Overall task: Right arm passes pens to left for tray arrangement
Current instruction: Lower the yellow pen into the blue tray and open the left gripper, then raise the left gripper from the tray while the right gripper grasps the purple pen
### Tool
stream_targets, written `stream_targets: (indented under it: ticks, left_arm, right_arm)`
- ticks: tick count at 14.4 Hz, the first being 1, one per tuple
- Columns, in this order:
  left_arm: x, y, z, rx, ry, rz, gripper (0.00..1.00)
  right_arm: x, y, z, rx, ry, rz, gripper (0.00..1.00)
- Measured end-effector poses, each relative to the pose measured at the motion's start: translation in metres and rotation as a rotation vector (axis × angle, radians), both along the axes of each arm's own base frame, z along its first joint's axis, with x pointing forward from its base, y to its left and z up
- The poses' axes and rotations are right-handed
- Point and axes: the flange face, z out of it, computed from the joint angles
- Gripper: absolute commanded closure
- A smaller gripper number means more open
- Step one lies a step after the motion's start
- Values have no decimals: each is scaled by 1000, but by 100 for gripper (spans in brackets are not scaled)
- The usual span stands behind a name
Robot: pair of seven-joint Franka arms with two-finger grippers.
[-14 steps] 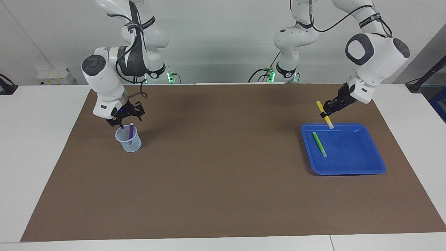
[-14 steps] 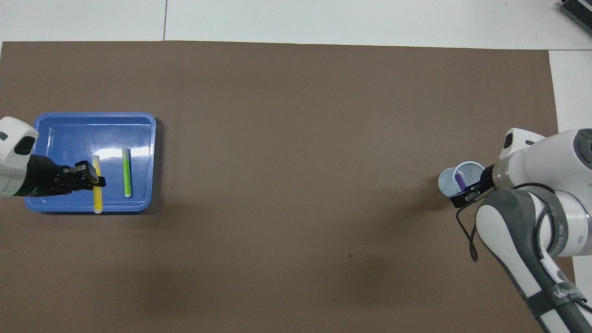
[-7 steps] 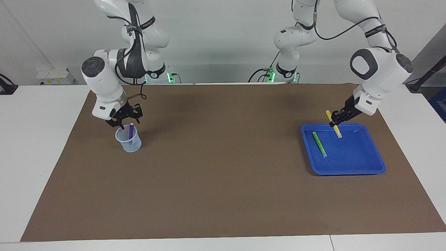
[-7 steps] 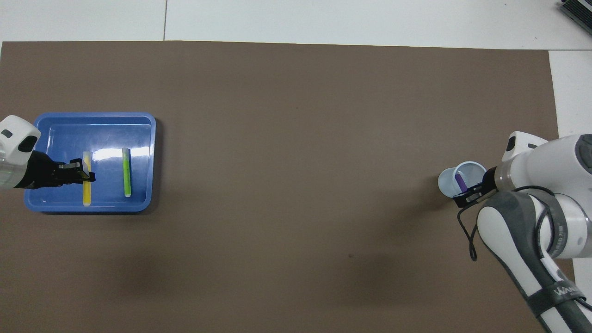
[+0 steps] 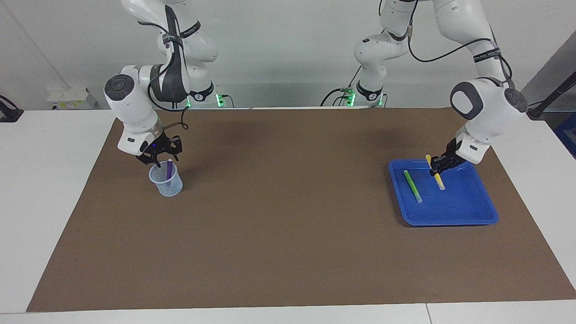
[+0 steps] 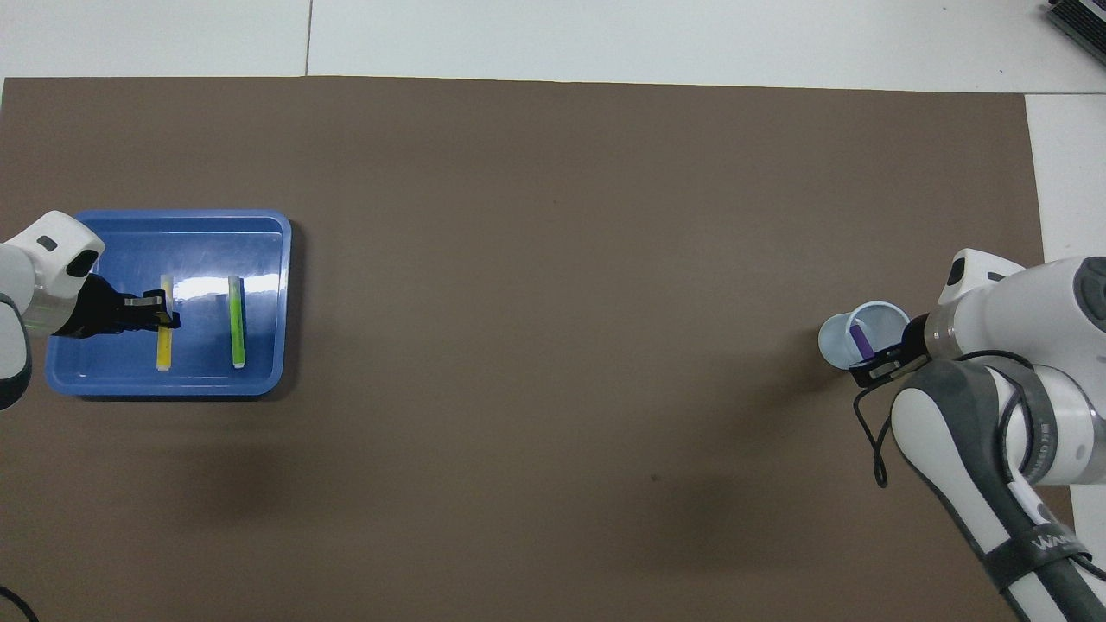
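The blue tray (image 5: pixel 450 220) lies at the left arm's end of the table; it also shows in the overhead view (image 6: pixel 173 216). The green pen (image 5: pixel 412 186) (image 6: pixel 236 321) lies flat in it. My left gripper (image 5: pixel 435 170) (image 6: pixel 166 318) is shut on the yellow pen (image 5: pixel 439 182) (image 6: pixel 162 352) and holds it tilted, just above the tray, beside the green pen, its lower tip still a little above the tray floor. The purple pen (image 5: pixel 169 172) (image 6: pixel 860 339) stands in a pale translucent cup (image 5: pixel 167 186) (image 6: pixel 831 341). My right gripper (image 5: pixel 161 155) (image 6: pixel 873 367) is open just above the cup's rim.
A brown mat (image 5: pixel 288 216) covers most of the white table. The cup stands at the right arm's end, the tray at the left arm's end, with bare mat between them.
My left gripper has come down with the yellow pen, lower over the tray but not yet in it, beside the green pen. My right gripper has barely shifted over the cup.
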Motion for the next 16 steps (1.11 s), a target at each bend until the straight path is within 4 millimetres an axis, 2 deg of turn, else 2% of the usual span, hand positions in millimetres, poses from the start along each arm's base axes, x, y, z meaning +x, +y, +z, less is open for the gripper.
stream_targets:
  ticks: [1, 5, 7, 10, 13, 14, 15, 16]
  left_arm:
    - [2, 3, -8, 7, 0, -7, 100]
    - [7, 24, -43, 9, -3, -27, 100]
    - [7, 29, -54, 10, -4, -31, 100]
    - [8, 28, -61, 11, -7, -33, 100]
    - [8, 27, -62, 18, -11, -42, 100]
    - [9, 26, -61, 30, -12, -56, 95]
    - [9, 24, -61, 48, -14, -78, 76]
    - [10, 22, -61, 62, -16, -95, 61]
  right_arm:
    - [0, 0, -1, 0, -3, 0, 45]
    - [1, -2, -1, 0, -18, -4, 64]
    - [1, -1, -1, -1, -20, -3, 75]
    - [0, 3, 4, -4, -26, 5, 82]
    - [0, -6, 7, -11, -33, -10, 90]
    - [0, -9, 8, -13, -34, -14, 97]
    - [0, -11, 7, -13, -33, -17, 100]
    - [0, -11, 7, -13, -33, -18, 100]
